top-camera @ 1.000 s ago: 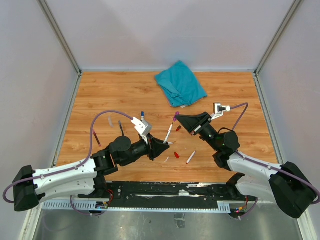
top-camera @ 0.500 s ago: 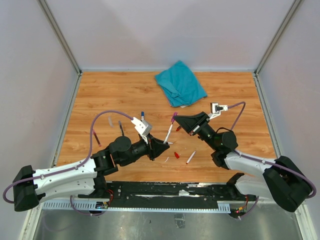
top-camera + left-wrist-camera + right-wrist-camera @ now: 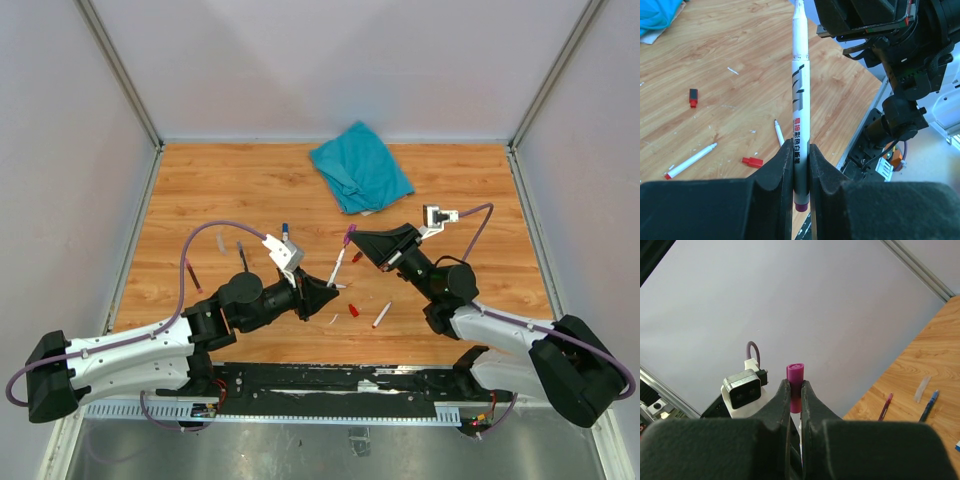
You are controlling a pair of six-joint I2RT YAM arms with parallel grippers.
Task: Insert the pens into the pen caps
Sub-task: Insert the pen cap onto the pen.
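Observation:
My left gripper (image 3: pixel 328 285) (image 3: pixel 800 147) is shut on a white-barrelled pen (image 3: pixel 340 258) (image 3: pixel 800 95) with a purple rear end, which points up and away. My right gripper (image 3: pixel 357 238) (image 3: pixel 795 385) is shut on a magenta pen cap (image 3: pixel 350 230) (image 3: pixel 795 380), held at the pen's far tip. In the right wrist view a white sliver of the pen shows just below the cap, between the fingers. How deep the tip sits in the cap is hidden. A red cap (image 3: pixel 354 311) (image 3: pixel 752 161) and a red-tipped pen (image 3: pixel 382 315) (image 3: pixel 691 161) lie on the table below.
A teal cloth (image 3: pixel 360 165) lies at the back. Another red cap (image 3: pixel 357 257) lies under the right gripper. A blue pen (image 3: pixel 284 232), a dark pen (image 3: pixel 241 255) and a reddish pen (image 3: pixel 189 272) lie to the left. Small white scraps dot the wooden table (image 3: pixel 470 190).
The right arm has shifted very slightly; both grips, the pen and the cap stay as they were.

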